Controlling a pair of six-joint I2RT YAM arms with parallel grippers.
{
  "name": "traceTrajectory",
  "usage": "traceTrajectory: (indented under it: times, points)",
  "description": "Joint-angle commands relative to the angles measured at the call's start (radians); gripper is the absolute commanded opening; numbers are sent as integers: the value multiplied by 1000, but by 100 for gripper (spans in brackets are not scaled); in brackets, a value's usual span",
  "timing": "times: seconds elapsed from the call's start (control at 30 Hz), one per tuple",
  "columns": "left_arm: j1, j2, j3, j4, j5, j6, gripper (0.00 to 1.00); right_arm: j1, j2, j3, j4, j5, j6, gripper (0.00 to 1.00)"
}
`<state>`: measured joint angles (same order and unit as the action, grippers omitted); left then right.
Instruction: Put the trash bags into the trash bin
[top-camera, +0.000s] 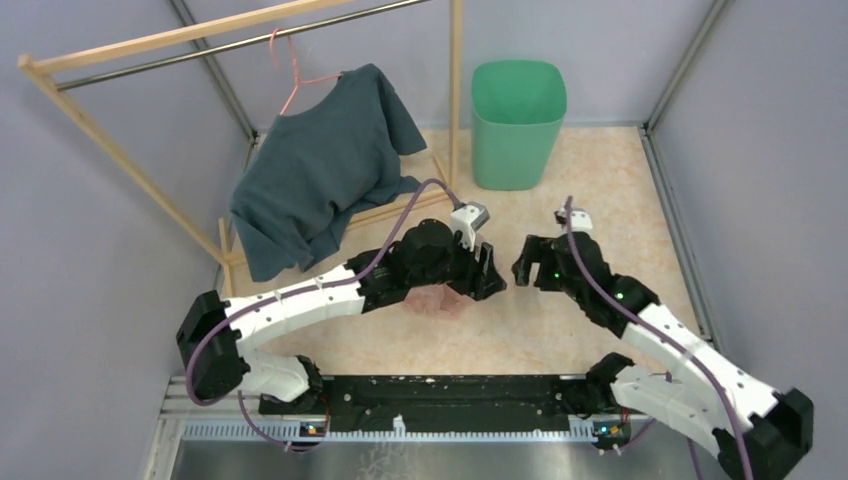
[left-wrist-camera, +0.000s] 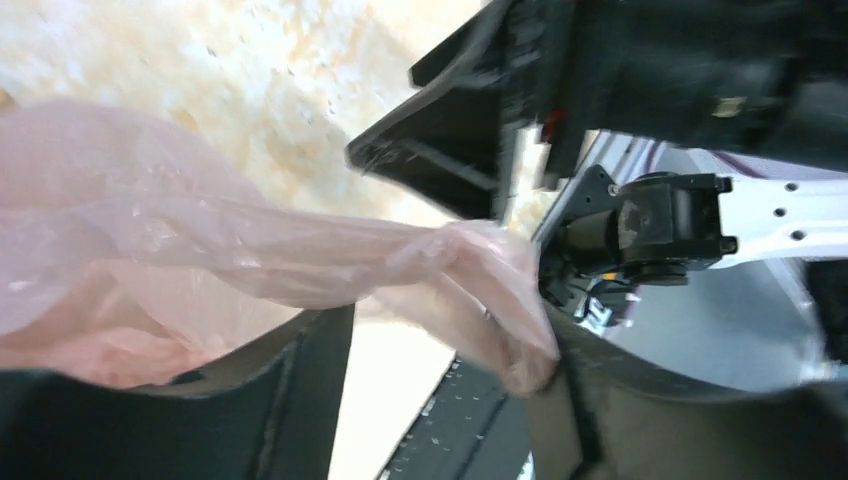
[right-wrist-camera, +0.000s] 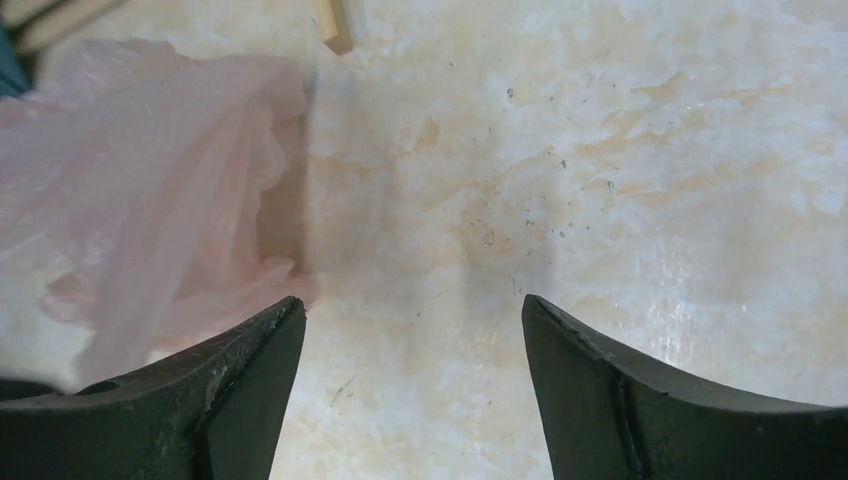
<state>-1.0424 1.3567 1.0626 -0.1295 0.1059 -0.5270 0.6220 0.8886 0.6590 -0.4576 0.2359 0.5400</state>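
Left wrist view shows the left gripper (left-wrist-camera: 445, 340) with its jaws apart. A twisted strand of the trash bags (left-wrist-camera: 200, 240) is draped across the gap and touches one finger (left-wrist-camera: 650, 420), but nothing pinches it. The right gripper (right-wrist-camera: 412, 305) is spread wide and holds nothing, and the pink film lies just beside its left finger. The film sits crumpled on the table (top-camera: 600, 200), near the middle and under the left arm.

The step in hand looks like getting a firm hold on the film. I would gather a thick bunch rather than a single ply and close fully on it. The right gripper could take the free edge, and the lift should be high enough that trailing film clears the rim.

The trash bin (top-camera: 518, 125) stands upright at the far side, well apart from the film and just right of a wooden rack post (top-camera: 455, 90) that the carry should avoid.

From above, the left arm hides most of the film, so its mouth and extent cannot be made out. The left wrist picture is blurred, neither wrist camera sees the bin, and the bin's inside bottom is out of sight.
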Motion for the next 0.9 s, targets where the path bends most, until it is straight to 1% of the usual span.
traceTrajectory:
  times: [0.0, 0.07, 0.1, 0.2, 0.3, 0.4, 0.47, 0.53, 0.6, 0.67, 0.8, 0.87]
  points:
    - [-11, -86, -70, 75, 67, -11, 75, -8, -183, 2, -118, 27, 102, 80]
    - [-12, -140, -99, 34, 92, -12, 96, -9, -223, 23, -91, -33, 71, 80]
    - [-12, -167, -95, -9, 93, -9, 98, -7, -225, 38, -73, -81, 35, 80]
    - [-13, -264, -80, -155, 44, 1, 99, -7, -175, 103, -69, -208, -45, 80]
    - [-13, -365, -83, -275, -53, 1, 99, -4, -134, 154, -101, -232, -86, 80]
    - [-13, -448, -121, -340, -190, -24, 95, -3, -136, 202, -138, -214, -124, 81]
    - [-11, -470, -141, -381, -286, -57, 93, -3, -153, 240, -155, -203, -160, 81]
    - [-10, -443, -143, -418, -373, -81, 91, -2, -166, 261, -147, -225, -185, 84]
    - [-2, -378, -121, -450, -448, -86, 89, -3, -161, 272, -135, -285, -210, 85]
    - [20, -302, -92, -452, -469, -76, 86, -3, -152, 281, -133, -322, -225, 86]
    - [102, -157, -69, -428, -467, -59, 74, -1, -149, 315, -138, -402, -265, 87]
    - [150, -106, -75, -400, -431, -48, 68, 6, -159, 334, -130, -424, -278, 90]
